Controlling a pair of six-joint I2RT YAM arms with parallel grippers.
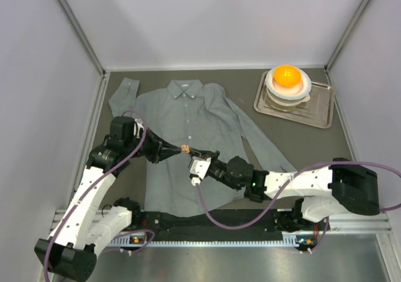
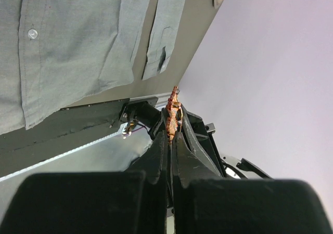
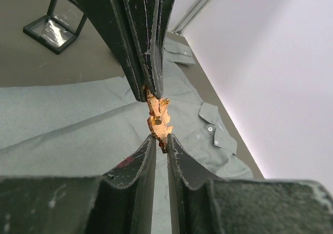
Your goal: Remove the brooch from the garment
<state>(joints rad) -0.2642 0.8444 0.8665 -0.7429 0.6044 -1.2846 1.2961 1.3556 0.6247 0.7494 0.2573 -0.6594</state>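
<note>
From my seat the brooch [image 3: 157, 120] is what matters, and it sits at the centre of the right wrist view as a jagged orange-gold sliver standing on end between two sets of fingers. The left gripper [image 2: 172, 124] comes down from the top of that view and is clamped tight on the brooch's upper end. In its own wrist view I see the piece only edge-on, a thin orange line poking out past the fingertips, so I can't read its shape there. The right gripper [image 3: 161, 140] rises from the bottom edge with its jaws drawn in narrow, and both tips look to be touching the brooch's lower point. That lowest tip is dark and half buried between them, so I can't judge how firm the pinch is. In both wrist views the brooch looks lifted off the garment [image 1: 188, 116], which lies flat and blurred behind it. In the overhead view it is just an orange speck where the two arms meet over the shirt front, and I can't tell from there whether it touches the cloth. The arms cover the shirt's lower middle. At the upper right a tray [image 1: 321, 109] holds a white bowl [image 1: 302, 93] with an orange ball [image 1: 287, 76]. A small black-framed box [image 3: 52, 23] lies at the upper left of the right wrist view, its contents unreadable.
</note>
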